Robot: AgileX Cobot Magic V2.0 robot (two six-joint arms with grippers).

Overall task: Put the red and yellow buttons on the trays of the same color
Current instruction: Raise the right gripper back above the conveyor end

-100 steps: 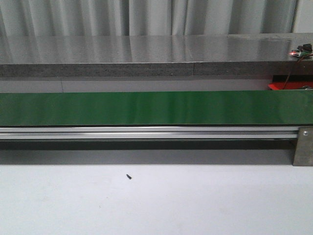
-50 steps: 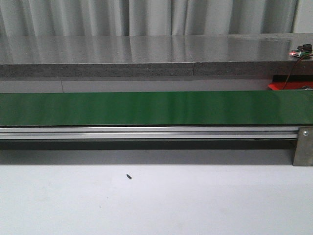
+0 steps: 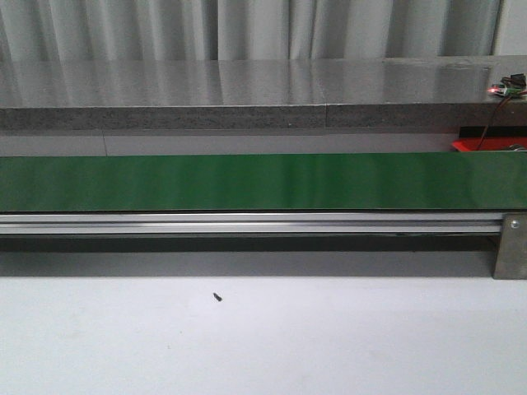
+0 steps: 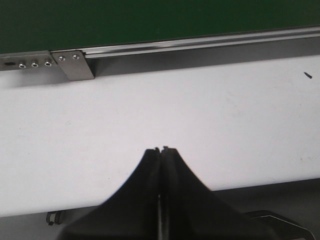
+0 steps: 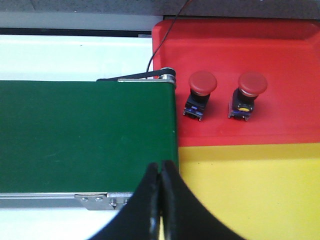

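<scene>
Two red buttons point(image 5: 201, 82) point(image 5: 252, 84) stand side by side on the red tray point(image 5: 285, 50), which also shows as a sliver point(image 3: 486, 145) at the far right of the front view. The yellow tray point(image 5: 250, 190) lies next to it and holds nothing that shows. No yellow button is in view. My right gripper point(image 5: 160, 164) is shut and empty, hovering over the green belt's end beside the yellow tray. My left gripper point(image 4: 161, 149) is shut and empty above the white table. Neither gripper shows in the front view.
The green conveyor belt point(image 3: 247, 181) runs across the scene with an aluminium rail point(image 3: 247, 222) along its near side. A grey stone ledge point(image 3: 247, 90) lies behind it. A small dark speck point(image 3: 217, 297) sits on the white table point(image 3: 263, 346). A black cable point(image 5: 160, 45) crosses by the red tray.
</scene>
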